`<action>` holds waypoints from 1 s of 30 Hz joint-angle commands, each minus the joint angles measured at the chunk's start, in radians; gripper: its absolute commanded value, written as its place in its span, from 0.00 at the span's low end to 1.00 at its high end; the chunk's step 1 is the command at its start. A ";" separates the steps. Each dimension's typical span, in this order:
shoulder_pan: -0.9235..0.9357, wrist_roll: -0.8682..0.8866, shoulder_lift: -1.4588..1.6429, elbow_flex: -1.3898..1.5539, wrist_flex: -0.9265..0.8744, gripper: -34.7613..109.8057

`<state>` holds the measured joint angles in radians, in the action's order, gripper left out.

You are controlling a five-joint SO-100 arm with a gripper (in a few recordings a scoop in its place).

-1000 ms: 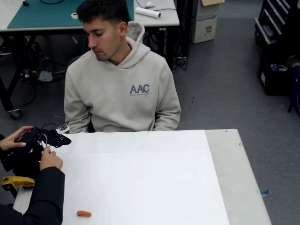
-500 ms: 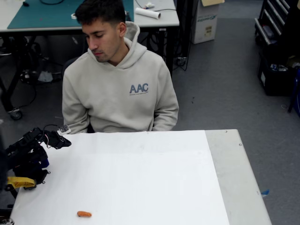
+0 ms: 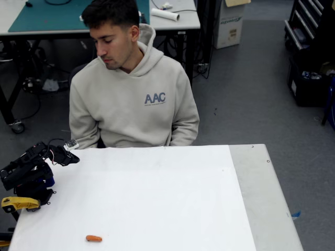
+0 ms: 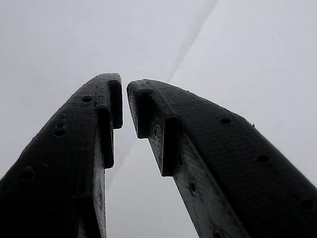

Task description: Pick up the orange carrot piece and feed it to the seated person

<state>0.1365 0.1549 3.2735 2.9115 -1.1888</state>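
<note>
Nothing is done yet: the orange carrot piece (image 3: pixel 93 238) lies on the white tabletop (image 3: pixel 157 198), well apart from the nearly clenched, empty pincer (image 4: pixel 124 104); pickup and feeding the seated person (image 3: pixel 131 89) remain.

From my fixed view the room looks bright and even, with soft light from above. The white table (image 3: pixel 157 198) shows no strong glare, and shadows on it are faint. The picture is a little soft but I can read most things. The floor looks darker at the edges. In my wrist view the black fingers (image 4: pixel 69 163) are dark and sharp up close, and the pale background behind them is blurry and gray.
</note>
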 commanded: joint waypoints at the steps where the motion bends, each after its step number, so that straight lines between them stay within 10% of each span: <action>1: 0.009 0.015 0.015 -0.003 -0.003 0.22; 30: -0.003 0.014 0.017 -0.003 -0.003 0.22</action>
<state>0.1181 0.1611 3.2735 2.9115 -1.1888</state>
